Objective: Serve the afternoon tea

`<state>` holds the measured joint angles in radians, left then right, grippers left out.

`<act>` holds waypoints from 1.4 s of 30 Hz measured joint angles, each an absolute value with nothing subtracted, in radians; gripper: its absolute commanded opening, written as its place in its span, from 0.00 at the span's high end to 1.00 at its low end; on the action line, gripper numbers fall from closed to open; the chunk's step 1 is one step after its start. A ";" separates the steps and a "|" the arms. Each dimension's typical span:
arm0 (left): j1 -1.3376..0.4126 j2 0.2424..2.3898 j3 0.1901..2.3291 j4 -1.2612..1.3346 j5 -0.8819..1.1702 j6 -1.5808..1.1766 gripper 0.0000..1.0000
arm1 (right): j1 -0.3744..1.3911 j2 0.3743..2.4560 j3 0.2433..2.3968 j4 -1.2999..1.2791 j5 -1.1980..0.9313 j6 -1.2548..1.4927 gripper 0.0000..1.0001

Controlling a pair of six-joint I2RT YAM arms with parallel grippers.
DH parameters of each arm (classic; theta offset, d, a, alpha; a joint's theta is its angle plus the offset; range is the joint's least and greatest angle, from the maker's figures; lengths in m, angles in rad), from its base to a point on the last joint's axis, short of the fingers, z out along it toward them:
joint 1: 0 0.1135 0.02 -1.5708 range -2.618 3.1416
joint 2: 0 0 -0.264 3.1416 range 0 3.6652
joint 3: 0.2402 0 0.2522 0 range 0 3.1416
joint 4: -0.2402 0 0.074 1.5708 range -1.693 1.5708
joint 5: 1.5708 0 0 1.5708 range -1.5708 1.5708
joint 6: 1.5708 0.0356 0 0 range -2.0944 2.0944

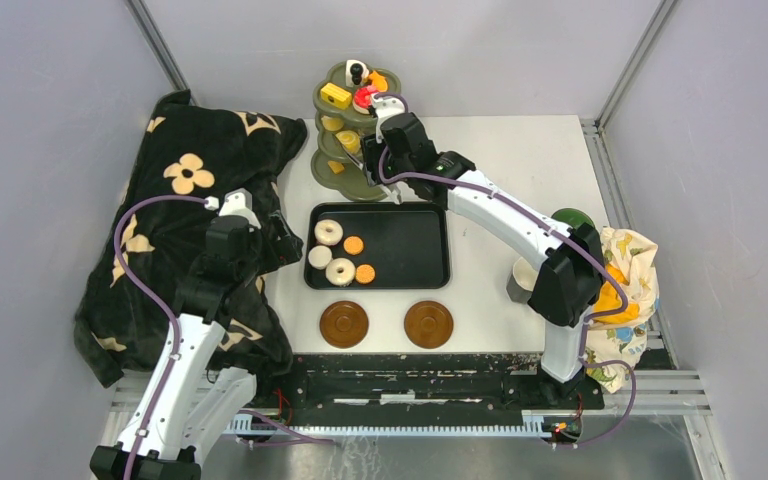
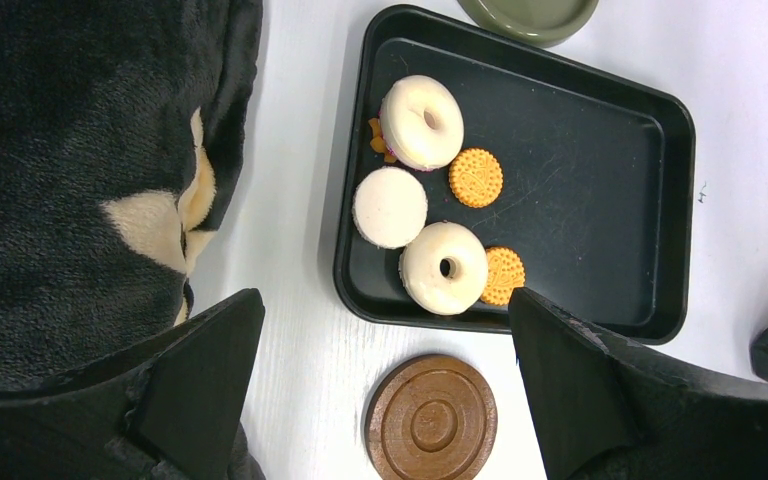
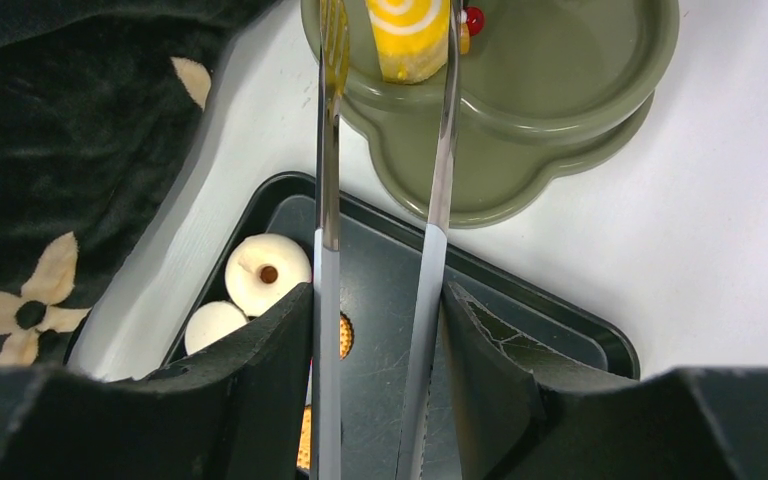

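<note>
Tongs (image 3: 325, 200), clamped in right gripper (image 3: 375, 320) w/ left gripper (image 2: 382, 305) spread wide, should be eased gently off yellow cake (image 3: 405, 40) on stand (image 3: 560, 90).

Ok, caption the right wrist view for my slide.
The right gripper holds metal tongs, tips flanking a yellow swirl cake on the green stand, black tray below.

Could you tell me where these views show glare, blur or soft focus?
Top external: evenly lit, sharp, only faint shadows. Left wrist: crisp, with a faint sheen on the black tray. Right wrist: the metal tongs glint and mirror the yellow cake.
</note>
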<state>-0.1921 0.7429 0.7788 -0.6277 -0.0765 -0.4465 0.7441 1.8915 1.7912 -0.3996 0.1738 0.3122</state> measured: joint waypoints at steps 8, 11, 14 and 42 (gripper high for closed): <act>-0.192 0.743 0.779 -0.627 -0.076 -0.447 0.01 | 0.746 1.805 1.707 -0.397 0.106 0.319 0.46; -0.192 0.743 0.779 -0.627 -0.075 -0.447 0.01 | 0.752 1.717 1.629 -0.387 0.082 0.319 0.46; -0.192 0.743 0.778 -0.627 -0.075 -0.447 0.01 | 0.767 1.615 1.539 -0.380 0.070 0.319 0.46; -0.192 0.768 0.733 -0.595 -0.032 -0.448 0.01 | 0.955 1.396 1.034 -0.387 0.037 0.493 0.48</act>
<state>-0.1921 0.7677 0.7330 -0.5953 -0.0322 -0.4477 0.9546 1.3964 1.0344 -0.3866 0.0368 0.4931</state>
